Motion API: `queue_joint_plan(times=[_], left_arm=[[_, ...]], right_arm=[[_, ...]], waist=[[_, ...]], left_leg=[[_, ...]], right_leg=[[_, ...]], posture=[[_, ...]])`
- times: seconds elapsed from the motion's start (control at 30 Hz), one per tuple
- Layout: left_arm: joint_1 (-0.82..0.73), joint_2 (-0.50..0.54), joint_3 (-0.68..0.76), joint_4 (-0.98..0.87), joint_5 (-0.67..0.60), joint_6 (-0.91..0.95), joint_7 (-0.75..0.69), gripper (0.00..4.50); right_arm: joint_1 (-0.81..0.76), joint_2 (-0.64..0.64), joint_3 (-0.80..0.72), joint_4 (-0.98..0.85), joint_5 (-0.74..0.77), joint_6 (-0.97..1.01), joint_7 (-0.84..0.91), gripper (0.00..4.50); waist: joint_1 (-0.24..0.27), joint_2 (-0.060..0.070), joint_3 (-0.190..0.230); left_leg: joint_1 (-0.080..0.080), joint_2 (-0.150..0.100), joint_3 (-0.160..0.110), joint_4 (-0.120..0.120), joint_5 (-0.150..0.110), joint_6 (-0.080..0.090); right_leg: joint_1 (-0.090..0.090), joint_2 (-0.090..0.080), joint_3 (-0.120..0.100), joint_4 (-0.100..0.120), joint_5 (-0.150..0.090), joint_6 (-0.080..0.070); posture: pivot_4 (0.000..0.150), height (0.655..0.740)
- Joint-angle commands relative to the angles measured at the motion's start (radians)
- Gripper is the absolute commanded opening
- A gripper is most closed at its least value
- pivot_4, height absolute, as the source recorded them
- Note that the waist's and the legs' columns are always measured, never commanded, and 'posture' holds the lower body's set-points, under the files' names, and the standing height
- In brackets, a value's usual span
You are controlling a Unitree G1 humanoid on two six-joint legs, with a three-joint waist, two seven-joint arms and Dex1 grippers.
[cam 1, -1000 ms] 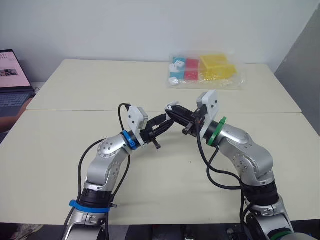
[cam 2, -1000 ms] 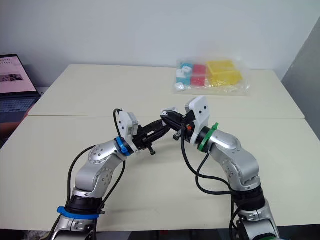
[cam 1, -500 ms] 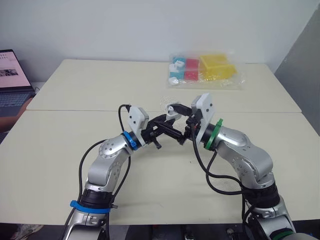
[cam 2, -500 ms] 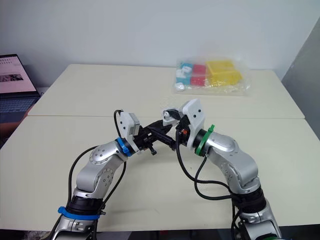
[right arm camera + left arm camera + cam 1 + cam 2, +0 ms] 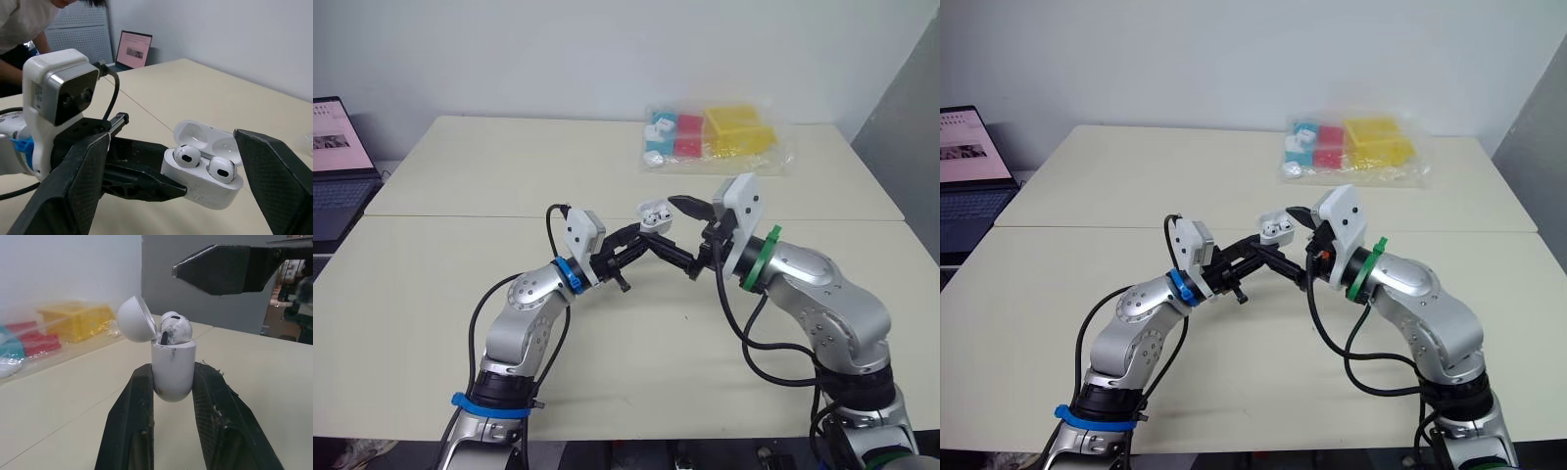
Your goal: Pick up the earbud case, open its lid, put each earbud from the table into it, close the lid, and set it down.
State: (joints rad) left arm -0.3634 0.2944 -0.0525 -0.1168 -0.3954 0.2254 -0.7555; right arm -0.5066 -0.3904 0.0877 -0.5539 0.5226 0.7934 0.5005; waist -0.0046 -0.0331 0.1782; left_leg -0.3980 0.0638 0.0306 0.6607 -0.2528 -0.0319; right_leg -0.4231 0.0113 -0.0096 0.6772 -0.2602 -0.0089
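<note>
— What has the left pincer [image 5: 171,382] got hold of?

— A small, glossy white plastic earbud case [image 5: 172,367]. The two black fingers [image 5: 132,421] are clamped on its rounded lower half, one on each side. It stands upright between their tips, held up off the pale cream table [image 5: 460,176].

— Lid on?

— No. The domed white lid [image 5: 136,320] is swung back on its hinge, tipped to the side away from the right pincer's wrist. Both white earbuds [image 5: 187,155] sit side by side in their sockets, heads poking up over the rim.

— And the right pincer [image 5: 171,139]?

— Spread wide, gripping nothing. Its fingers [image 5: 83,186] stand one to each side of the case without touching it, so the case sits in the gap between them. The two pincers point at each other, nose to nose.

— Anything else about?

— Beyond both pincers' tips, well apart at the far side of the table, lies a clear plastic bag [image 5: 720,137] of yellow, red and teal pieces. Off behind the left pincer, past the table's edge, is an open laptop [image 5: 333,147] with its screen lit. A person in a white top [image 5: 19,19] is over that way too.
</note>
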Motion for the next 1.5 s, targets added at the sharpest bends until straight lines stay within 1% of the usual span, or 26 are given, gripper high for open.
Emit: queue_joint_plan(times=[0.03, 0.1, 0.17, 0.23, 0.33, 0.4, 0.43, 0.47, 0.5, 0.53, 0.63, 0.73, 0.9, 1.0, 1.13, 1.5], left_arm=[[0.001, 0.000, 0.009, -0.047, -0.018, -0.020, -0.008, 0.73], [0.003, 0.003, 0.007, -0.051, -0.020, -0.017, -0.014, 0.73], [0.006, 0.014, -0.001, -0.058, -0.025, -0.009, -0.034, 0.73], [0.015, 0.030, -0.015, -0.075, -0.035, 0.000, -0.068, 0.73], [0.031, 0.043, -0.036, -0.101, -0.045, 0.010, -0.100, 0.73], [0.037, 0.045, -0.045, -0.114, -0.052, 0.018, -0.108, 0.73], [0.040, 0.046, -0.052, -0.123, -0.056, 0.024, -0.114, 0.73], [0.043, 0.047, -0.057, -0.130, -0.059, 0.028, -0.119, 0.73], [0.044, 0.046, -0.060, -0.133, -0.060, 0.030, -0.121, 0.73], [0.044, 0.046, -0.072, -0.141, -0.063, 0.035, -0.130, 0.73], [0.038, 0.047, -0.091, -0.146, -0.070, 0.045, -0.152, 0.73], [0.033, 0.057, -0.100, -0.146, -0.072, 0.051, -0.172, 0.73], [0.031, 0.060, -0.100, -0.142, -0.072, 0.055, -0.180, 0.73], [0.031, 0.063, -0.099, -0.140, -0.070, 0.055, -0.184, 0.73], [0.033, 0.064, -0.101, -0.137, -0.064, 0.049, -0.189, 0.73], [0.032, 0.052, -0.096, -0.147, -0.064, 0.049, -0.183, 0.73]], right_arm=[[-0.033, -0.034, -0.070, -0.049, 0.054, 0.024, 0.013, 4.23], [-0.042, -0.053, -0.099, -0.042, 0.070, 0.035, 0.012, 4.23], [-0.055, -0.090, -0.127, -0.014, 0.078, 0.041, 0.030, 3.85], [-0.087, -0.148, -0.143, 0.044, 0.070, 0.039, 0.071, 3.32], [-0.143, -0.227, -0.115, 0.142, 0.026, 0.011, 0.132, 2.19], [-0.165, -0.250, -0.093, 0.191, 0.007, -0.011, 0.162, 1.36], [-0.181, -0.263, -0.074, 0.223, -0.012, -0.027, 0.184, 1.09], [-0.190, -0.271, -0.062, 0.244, -0.026, -0.038, 0.200, 0.59], [-0.197, -0.276, -0.054, 0.261, -0.036, -0.048, 0.212, 0.28], [-0.221, -0.292, -0.014, 0.295, -0.047, -0.048, 0.265, 0.02], [-0.269, -0.313, 0.055, 0.365, -0.049, -0.037, 0.383, 0.00], [-0.300, -0.307, 0.071, 0.394, -0.019, -0.019, 0.463, 0.00], [-0.325, -0.320, 0.086, 0.385, 0.017, 0.027, 0.567, 0.00], [-0.326, -0.340, 0.076, 0.339, 0.078, 0.081, 0.631, 0.00], [-0.315, -0.358, 0.065, 0.297, 0.123, 0.132, 0.654, 0.00], [-0.229, -0.387, 0.097, 0.246, 0.097, 0.149, 0.614, 0.00]], waist=[[0.000, 0.000, 0.000], [0.000, 0.000, 0.000], [0.000, 0.000, 0.000], [0.000, 0.000, 0.000], [-0.001, 0.001, 0.000], [0.000, 0.001, 0.000], [0.000, 0.001, 0.000], [-0.001, 0.001, 0.000], [-0.001, 0.001, 0.000], [-0.001, 0.001, 0.000], [-0.002, 0.001, 0.001], [-0.001, 0.001, 0.001], [0.000, 0.001, 0.001], [0.000, 0.001, 0.001], [0.001, 0.002, 0.001], [0.001, 0.002, 0.001]], left_leg=[[0.000, 0.000, 0.000, 0.000, 0.000, 0.000], [0.000, 0.000, 0.000, 0.000, 0.000, 0.000], [0.000, 0.000, 0.000, 0.000, 0.000, 0.000], [0.000, 0.000, 0.000, 0.000, 0.000, 0.000], [0.000, -0.001, 0.001, 0.000, 0.000, 0.000], [0.000, 0.000, 0.001, 0.000, 0.000, 0.000], [0.000, 0.000, 0.000, -0.001, 0.000, 0.000], [0.000, 0.000, 0.000, -0.001, 0.000, 0.000], [0.000, 0.000, 0.000, -0.001, 0.000, 0.000], [0.000, 0.000, 0.000, -0.001, 0.000, 0.000], [-0.001, 0.000, 0.001, -0.001, 0.000, 0.000], [-0.001, 0.000, 0.000, -0.001, 0.000, 0.000], [-0.001, 0.000, 0.000, -0.001, 0.000, 0.000], [-0.001, 0.000, 0.000, -0.001, 0.000, 0.000], [-0.001, 0.000, 0.000, -0.001, 0.000, 0.000], [-0.001, 0.000, 0.000, 0.000, 0.000, 0.000]], right_leg=[[0.000, 0.000, 0.000, 0.000, 0.000, 0.000], [0.000, 0.000, 0.000, 0.000, 0.000, 0.000], [0.000, 0.000, 0.000, 0.000, 0.000, 0.000], [0.000, 0.000, 0.000, -0.001, 0.000, 0.000], [0.000, 0.000, 0.001, -0.001, 0.000, 0.000], [0.000, 0.000, 0.001, -0.001, 0.000, 0.000], [0.000, 0.000, 0.000, -0.002, 0.000, 0.000], [0.000, 0.000, 0.000, -0.002, 0.000, -0.001], [0.000, 0.000, 0.000, -0.002, 0.000, -0.001], [-0.001, 0.001, 0.001, -0.002, 0.000, -0.001], [-0.001, 0.001, 0.001, -0.002, 0.000, -0.001], [-0.001, 0.001, 0.000, -0.002, 0.000, -0.001], [-0.001, 0.000, 0.001, -0.002, 0.000, -0.001], [-0.001, 0.000, 0.000, -0.002, 0.000, -0.001], [-0.001, 0.000, 0.000, -0.002, 0.000, -0.001], [-0.001, 0.000, 0.000, -0.001, 0.000, -0.001]], posture=[[0.150, 0.7400], [0.150, 0.7400], [0.150, 0.7400], [0.150, 0.7400], [0.150, 0.7400], [0.150, 0.7400], [0.150, 0.7400], [0.150, 0.7400], [0.150, 0.7400], [0.150, 0.7400], [0.150, 0.7400], [0.150, 0.7400], [0.150, 0.7400], [0.150, 0.7400], [0.150, 0.7400], [0.150, 0.7400]])
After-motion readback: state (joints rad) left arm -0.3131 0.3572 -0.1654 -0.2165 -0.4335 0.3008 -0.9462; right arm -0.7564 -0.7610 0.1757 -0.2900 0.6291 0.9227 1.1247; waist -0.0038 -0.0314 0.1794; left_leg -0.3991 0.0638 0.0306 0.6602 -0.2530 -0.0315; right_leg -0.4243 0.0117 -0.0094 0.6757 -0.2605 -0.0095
